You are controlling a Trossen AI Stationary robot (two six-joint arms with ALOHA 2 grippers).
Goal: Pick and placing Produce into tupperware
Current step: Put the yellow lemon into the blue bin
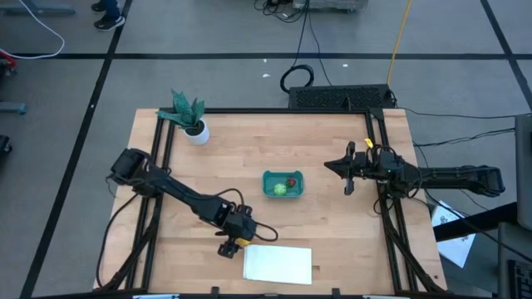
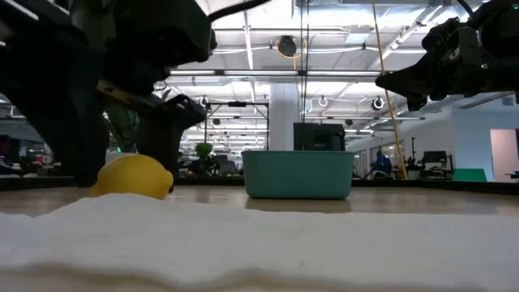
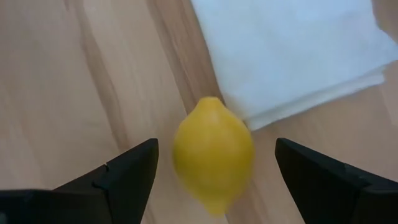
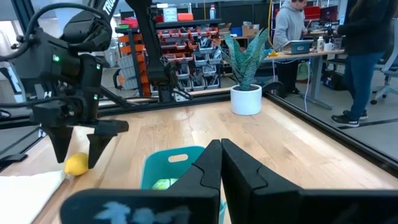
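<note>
Yellow lemon: lying on the wooden worktop just beside the white sheet, between my left fingers, which are spread and not touching it. Looks light, smooth, likely to roll; take across its widest middle. Teal tub holds green and red pieces. Right fingers clenched, empty, near the tub.

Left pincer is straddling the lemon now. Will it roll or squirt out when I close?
The lemon is rounded with tapered ends and lies free on bare wood, so it probably rolls if nudged. Its smooth skin may slip, but it sits centred in the open left pincer, which should help.
</note>
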